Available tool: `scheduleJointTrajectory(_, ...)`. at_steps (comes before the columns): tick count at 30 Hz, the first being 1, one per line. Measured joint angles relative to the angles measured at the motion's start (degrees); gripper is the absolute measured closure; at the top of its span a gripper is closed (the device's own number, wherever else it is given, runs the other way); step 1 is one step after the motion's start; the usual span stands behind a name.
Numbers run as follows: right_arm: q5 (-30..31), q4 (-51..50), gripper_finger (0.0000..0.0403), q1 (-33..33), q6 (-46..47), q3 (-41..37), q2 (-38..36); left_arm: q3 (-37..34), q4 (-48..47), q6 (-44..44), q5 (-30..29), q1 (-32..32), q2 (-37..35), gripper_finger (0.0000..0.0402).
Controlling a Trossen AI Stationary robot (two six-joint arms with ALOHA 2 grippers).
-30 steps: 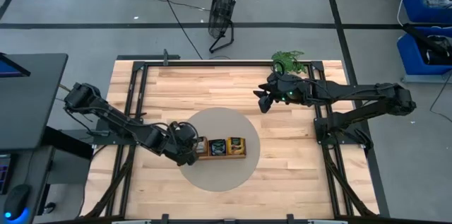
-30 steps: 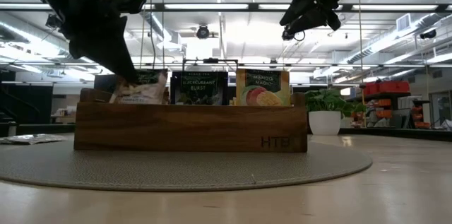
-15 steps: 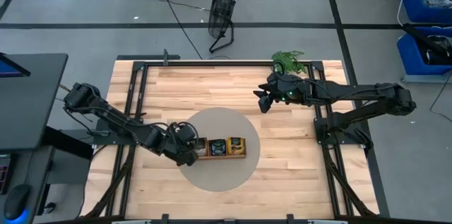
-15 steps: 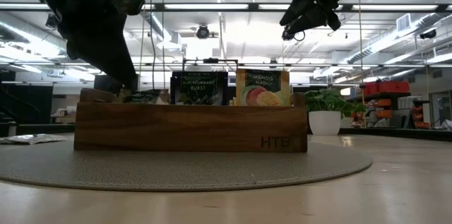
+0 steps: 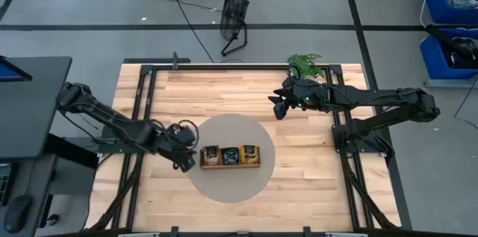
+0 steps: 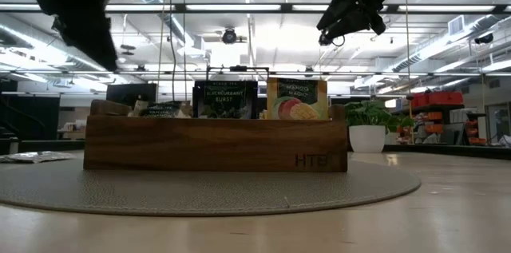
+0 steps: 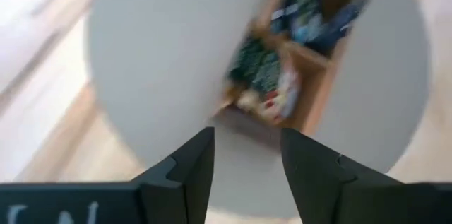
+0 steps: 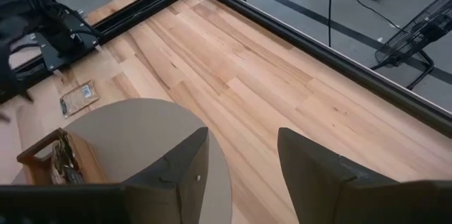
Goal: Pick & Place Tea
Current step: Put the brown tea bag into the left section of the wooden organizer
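High view — left end effector (image 5: 188,155) beside tray (image 5: 231,164)

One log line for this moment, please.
left gripper: open, empty, beside tray | sachet: in end compartment | right gripper: open, waiting above table

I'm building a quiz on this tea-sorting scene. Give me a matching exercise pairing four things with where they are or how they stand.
Things:
1. left gripper
2. right gripper
3. wooden tray
4. potted plant

Places or states:
A. lies on the round grey mat, tea sachets standing in it
B. at the table's far edge
C. open, empty, beside the tray's end
D. open, empty, raised over bare table

Pairs: 1-C, 2-D, 3-A, 4-B
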Motion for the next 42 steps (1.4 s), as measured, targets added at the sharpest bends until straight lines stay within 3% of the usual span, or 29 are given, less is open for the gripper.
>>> scheduleJointTrajectory(3, 0.0, 0.0, 0.0224, 0.0, -0.1, 0.0, 0.0, 0.0, -5.0, -0.5, 1.2, 1.3, -3.8, 0.0242)
scheduleJointTrajectory(6, 0.0, -0.1, 0.0224, 0.0, -0.5, 0.0, 0.0, 0.0, -7.5, 4.3, 6.4, 2.6, -7.3, 0.0251)
scheduleJointTrajectory(10, 0.0, -0.1, 0.0224, 0.0, -1.1, 0.0, 0.0, 0.0, -15.0, 10.3, 14.4, 3.3, -8.2, 0.0258)
scheduleJointTrajectory(13, 0.0, -0.1, 0.0224, 0.0, -1.1, 0.0, 0.0, -0.2, -17.6, 13.0, 15.9, 3.3, -8.1, 0.0259)
scheduleJointTrajectory(36, 0.0, -0.4, 0.0224, 0.3, -1.8, 0.0, 0.0, -14.7, -6.3, 22.2, 18.6, 1.9, -8.0, 0.0259)
scheduleJointTrajectory(42, 0.0, -0.8, 0.0224, 0.3, -2.8, 0.0, 0.0, -16.9, 0.6, 25.1, 18.8, 1.9, -6.0, 0.0259)
